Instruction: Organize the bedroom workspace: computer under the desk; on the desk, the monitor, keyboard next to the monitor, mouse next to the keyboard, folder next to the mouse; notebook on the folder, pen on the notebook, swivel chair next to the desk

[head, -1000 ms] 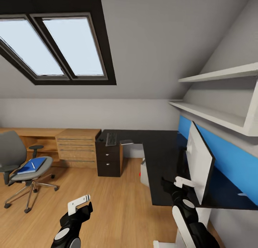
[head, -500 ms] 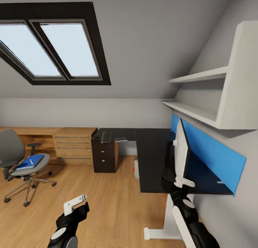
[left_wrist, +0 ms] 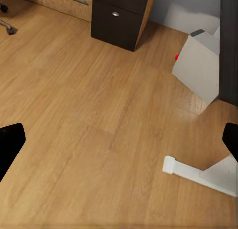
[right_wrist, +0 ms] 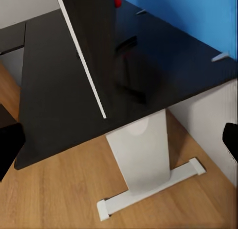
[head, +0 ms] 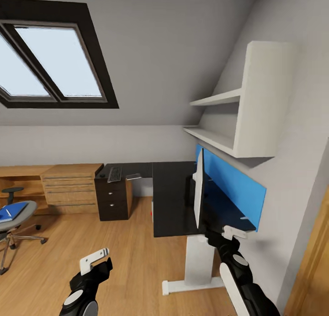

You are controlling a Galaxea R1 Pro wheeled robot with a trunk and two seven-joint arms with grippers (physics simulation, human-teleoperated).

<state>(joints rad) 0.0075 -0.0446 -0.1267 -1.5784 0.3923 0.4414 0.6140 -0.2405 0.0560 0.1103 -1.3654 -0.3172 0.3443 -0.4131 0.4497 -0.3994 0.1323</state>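
The black L-shaped desk (head: 171, 202) stands ahead at the right wall, with the monitor (head: 198, 192) upright on it and seen edge-on. The keyboard (head: 114, 173) lies on the desk's far wing above the drawers. The pale grey computer (left_wrist: 201, 70) with a red light sits on the floor under the desk. At the left edge is the swivel chair (head: 18, 213) with the blue folder (head: 11, 212) on its seat. I cannot make out the mouse, notebook or pen. My left gripper (head: 93, 260) hangs open over the floor. My right gripper (head: 233, 232) is open near the desk's near end.
A light wood drawer unit (head: 71, 186) stands along the back wall. White shelves (head: 228, 124) and a blue wall panel (head: 233, 181) are above the desk. The desk's white leg and foot (right_wrist: 144, 159) rest on the plank floor. A wooden door frame (head: 315, 261) is at the right.
The whole view has swung to the right, so the chair and window sit further left and the monitor shows edge-on. Both arms keep the same pose.
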